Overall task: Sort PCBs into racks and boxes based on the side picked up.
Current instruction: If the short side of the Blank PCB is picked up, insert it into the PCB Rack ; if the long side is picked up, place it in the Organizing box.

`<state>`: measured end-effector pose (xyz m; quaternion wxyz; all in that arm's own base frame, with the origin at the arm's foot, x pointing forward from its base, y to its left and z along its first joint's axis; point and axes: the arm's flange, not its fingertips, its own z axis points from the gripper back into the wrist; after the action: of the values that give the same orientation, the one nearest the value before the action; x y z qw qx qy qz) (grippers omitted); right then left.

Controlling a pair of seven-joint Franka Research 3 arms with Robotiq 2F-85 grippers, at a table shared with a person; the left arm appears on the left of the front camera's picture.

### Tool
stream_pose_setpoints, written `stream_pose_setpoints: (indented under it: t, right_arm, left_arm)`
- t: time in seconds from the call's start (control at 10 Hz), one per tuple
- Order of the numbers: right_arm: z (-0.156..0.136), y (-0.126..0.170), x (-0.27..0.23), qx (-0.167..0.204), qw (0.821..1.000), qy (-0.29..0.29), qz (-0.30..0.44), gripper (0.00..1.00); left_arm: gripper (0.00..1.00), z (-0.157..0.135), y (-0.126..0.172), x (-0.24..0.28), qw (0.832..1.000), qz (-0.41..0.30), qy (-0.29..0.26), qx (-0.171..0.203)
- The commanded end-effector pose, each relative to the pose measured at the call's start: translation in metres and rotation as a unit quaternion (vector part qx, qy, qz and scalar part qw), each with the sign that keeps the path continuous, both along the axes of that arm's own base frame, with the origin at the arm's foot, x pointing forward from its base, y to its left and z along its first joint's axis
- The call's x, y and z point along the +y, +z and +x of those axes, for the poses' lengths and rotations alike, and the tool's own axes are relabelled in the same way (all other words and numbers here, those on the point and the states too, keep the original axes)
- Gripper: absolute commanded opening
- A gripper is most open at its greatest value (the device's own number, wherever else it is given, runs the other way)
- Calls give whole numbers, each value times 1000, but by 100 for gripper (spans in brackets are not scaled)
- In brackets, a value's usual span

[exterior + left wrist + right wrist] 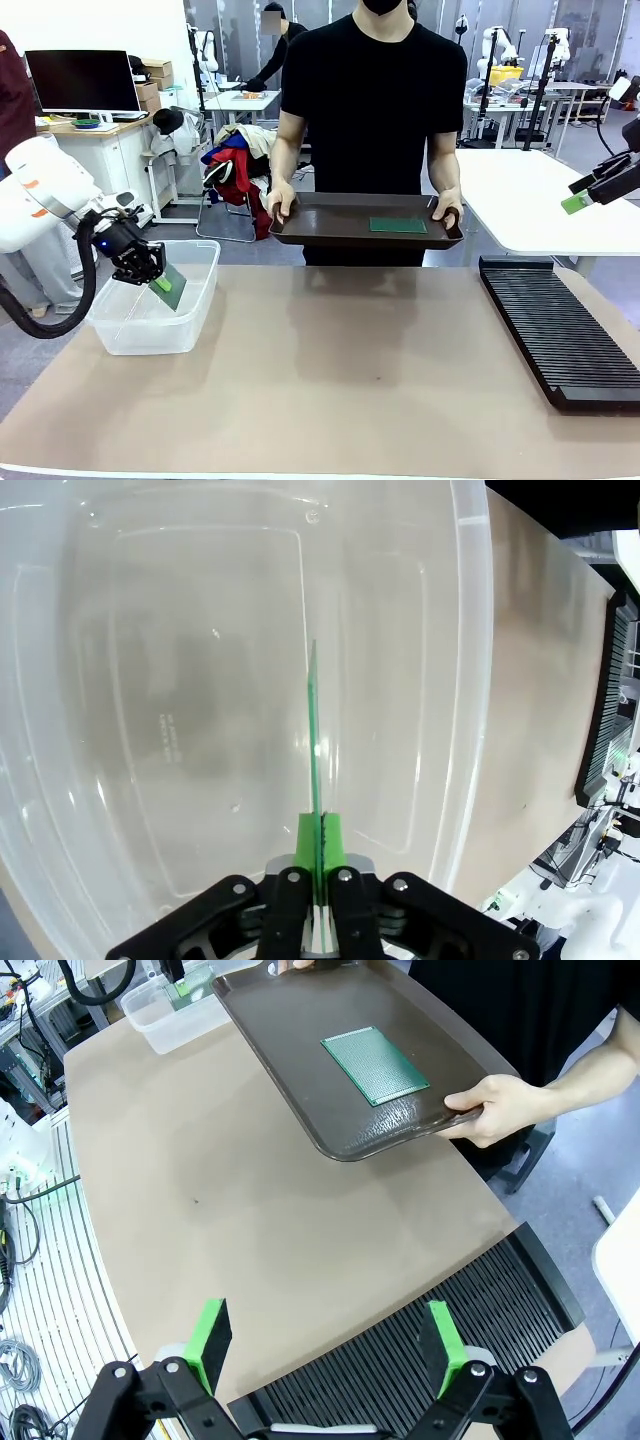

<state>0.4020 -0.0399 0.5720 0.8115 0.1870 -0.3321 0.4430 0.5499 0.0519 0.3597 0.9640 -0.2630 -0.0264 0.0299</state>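
A thin green rectangular circuit board [171,286] hangs tilted inside the rim of the clear plastic tub [206,292] at the robot's left end of the tan table [350,380]. It is pinched at its upper edge between the closed green-padded fingers of the left gripper [159,281]. In the left wrist view the board [314,720] shows edge-on above the tub's bare floor [180,730], so it appears not yet released. A second green board [398,225] lies flat, right of centre, on the dark brown handled tray [330,222], which a person in a black shirt holds level at the far edge with a hand [283,205] on each end. The right gripper [578,196] hovers with its jaws spread wide and empty high up near the long black slotted rack [555,325], which carries no boards in these views. By the look of things the sort is about half done: one board is on the point of being boxed. The other waits to be lifted from the tray, and the side it is gripped by will decide where it goes.
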Motion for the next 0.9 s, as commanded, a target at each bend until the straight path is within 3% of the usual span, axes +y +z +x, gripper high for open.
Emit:
stream_pose_setpoints:
  t: [0.0, 0.5, 0.6, 0.7, 0.8]
  right_arm:
    - [1, -1, 1, 1, 1000, 6, 9, 100]
    - [1, -1, 1, 1, 1000, 6, 9, 100]
    - [1, -1, 1, 1, 1000, 6, 9, 100]
    - [1, -1, 1, 1, 1000, 6, 9, 100]
    - [1, -1, 1, 1, 1000, 6, 9, 100]
  left_arm:
    - [3, 9, -4, -6, 1000, 9, 0, 28]
    - [3, 15, -22, -7, 998, 18, 1, 59]
    - [22, 14, -22, -6, 998, 20, 8, 63]
    - [22, 12, -18, -2, 998, 25, 15, 62]
    - [42, 11, -12, 2, 998, 25, 20, 59]
